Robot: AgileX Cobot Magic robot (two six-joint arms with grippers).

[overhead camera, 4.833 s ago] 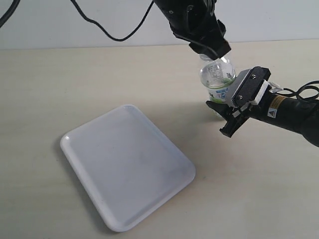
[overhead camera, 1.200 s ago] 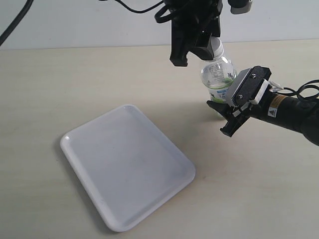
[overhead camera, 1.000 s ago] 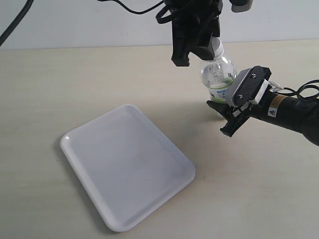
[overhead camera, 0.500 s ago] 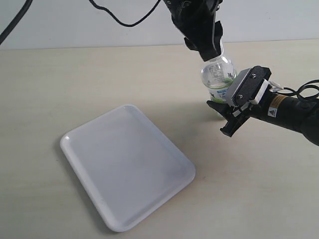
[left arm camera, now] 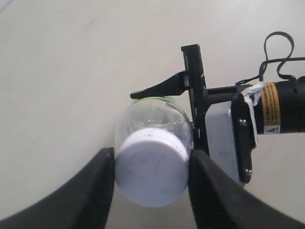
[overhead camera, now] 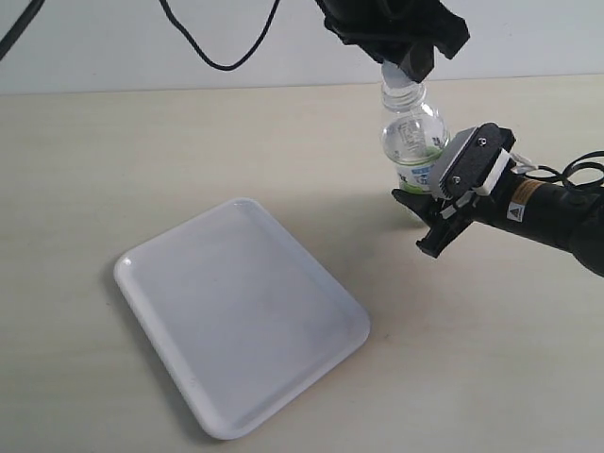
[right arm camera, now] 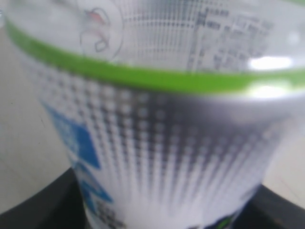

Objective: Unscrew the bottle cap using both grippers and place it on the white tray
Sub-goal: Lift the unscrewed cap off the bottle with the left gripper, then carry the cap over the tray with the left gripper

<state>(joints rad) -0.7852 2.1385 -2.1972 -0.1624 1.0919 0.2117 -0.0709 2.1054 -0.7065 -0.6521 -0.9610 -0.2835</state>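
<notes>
Bottle cap (left arm camera: 151,169) is off the neck of the bottle (overhead camera: 413,137), just above it. The left tool (left arm camera: 152,186) comes down from above and is clamped on it, one dark finger pressed to each side of the cap. The bottle stands upright on the counter (overhead camera: 113,160), right of the white tray (overhead camera: 127,269) and apart from it. The right tool (overhead camera: 422,219) grips the bottle low on the label, with one finger wrapped round the front.

Progress is middle to late. Both grasps look set, one holding the body and one on the cap. Carrying the cap over and setting it on the tray are left to do. No cap lies on the tray.

Hard to tell:
- The upper left arm, which is cut off at the frame edge in the exterior view.
- The bottle's base, which is hidden behind the right tool.
- Finger contact in the right wrist view, which shows only blurred label with dark finger edges at the corners.
- The right tool's far finger, which is hidden behind the bottle in the left wrist view.
</notes>
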